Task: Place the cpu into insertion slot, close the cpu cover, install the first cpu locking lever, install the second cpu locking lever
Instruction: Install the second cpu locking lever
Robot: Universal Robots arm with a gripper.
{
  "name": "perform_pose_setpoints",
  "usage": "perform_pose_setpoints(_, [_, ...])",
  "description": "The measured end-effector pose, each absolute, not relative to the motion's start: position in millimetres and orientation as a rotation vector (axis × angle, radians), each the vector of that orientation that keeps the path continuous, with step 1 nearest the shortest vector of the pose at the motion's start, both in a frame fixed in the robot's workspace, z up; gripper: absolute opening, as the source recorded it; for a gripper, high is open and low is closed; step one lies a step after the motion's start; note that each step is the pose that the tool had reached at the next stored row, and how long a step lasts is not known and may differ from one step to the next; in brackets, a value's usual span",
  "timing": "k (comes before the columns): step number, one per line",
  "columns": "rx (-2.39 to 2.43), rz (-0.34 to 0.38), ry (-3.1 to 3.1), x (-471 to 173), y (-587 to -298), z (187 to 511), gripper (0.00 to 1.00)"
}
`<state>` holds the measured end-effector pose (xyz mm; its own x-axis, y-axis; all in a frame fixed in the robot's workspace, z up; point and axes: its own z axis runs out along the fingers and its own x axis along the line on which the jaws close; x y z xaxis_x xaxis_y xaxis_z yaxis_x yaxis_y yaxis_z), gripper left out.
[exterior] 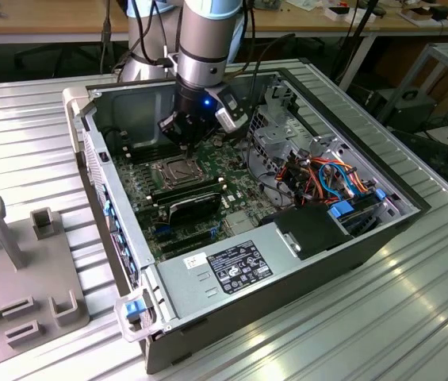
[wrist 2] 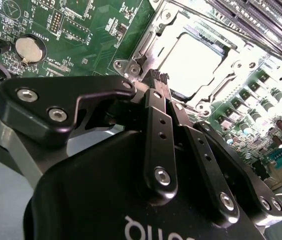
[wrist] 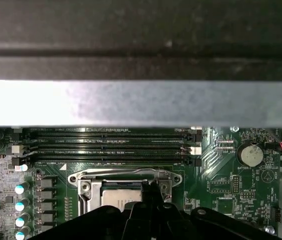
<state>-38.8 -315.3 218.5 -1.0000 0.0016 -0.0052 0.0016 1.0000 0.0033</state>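
In the exterior view the end effector (exterior: 187,141) hangs over the insertion slot (exterior: 174,171). In the second wrist view its fingertips (wrist 2: 155,97) are pressed together, empty, beside the seated cpu (wrist 2: 193,60). In the first wrist view the cpu cover (wrist: 126,176) looks down; a sideways slip could scrape it.

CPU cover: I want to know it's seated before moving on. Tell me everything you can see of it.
The cover is a thin silvery metal frame with a large square window. It lies flat, folded down on the green board, and the grey chip shows through the window. The gripper, fingers together, is at one edge of it; whether it touches is unclear.
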Motion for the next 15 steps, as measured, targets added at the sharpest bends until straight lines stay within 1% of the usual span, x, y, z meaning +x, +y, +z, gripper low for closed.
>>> perform_pose_setpoints(8, [0.003, 0.005, 3.139, -38.8, -321.0, 226.1, 0.11])
perform_pose_setpoints(15, [0.003, 0.005, 3.141, -38.8, -333.8, 226.7, 0.11])
